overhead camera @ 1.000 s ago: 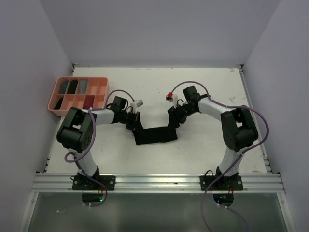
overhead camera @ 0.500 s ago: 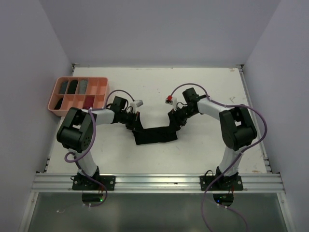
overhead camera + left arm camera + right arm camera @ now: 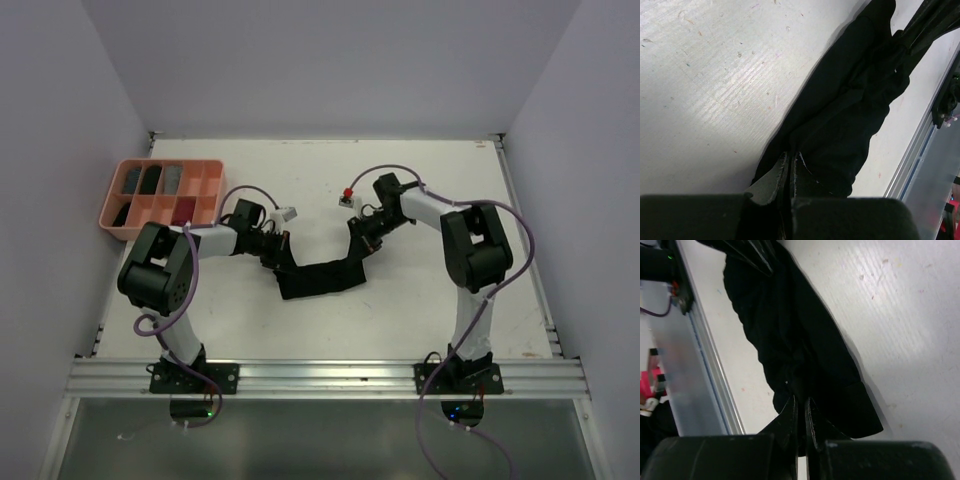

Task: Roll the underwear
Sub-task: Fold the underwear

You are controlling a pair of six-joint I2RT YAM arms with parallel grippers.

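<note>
A plain black underwear [image 3: 322, 278] lies stretched across the middle of the table between the two arms. My left gripper [image 3: 278, 254] is shut on its left end; in the left wrist view the jaws [image 3: 790, 162] pinch the black cloth [image 3: 850, 105]. My right gripper [image 3: 360, 240] is shut on its right end, and the right wrist view shows the fingers [image 3: 801, 407] closed with the dark fabric [image 3: 790, 340] between them. No striped garment is in view.
A salmon-pink compartment tray [image 3: 112, 216] holding small dark rolled items sits at the far left of the table. The metal rail [image 3: 320, 377] runs along the near edge. Purple cables loop over both arms.
The right gripper has closed on the right end of the black underwear, and its arm has swung a little leftward. The left arm has stayed still, shut on the left end.
</note>
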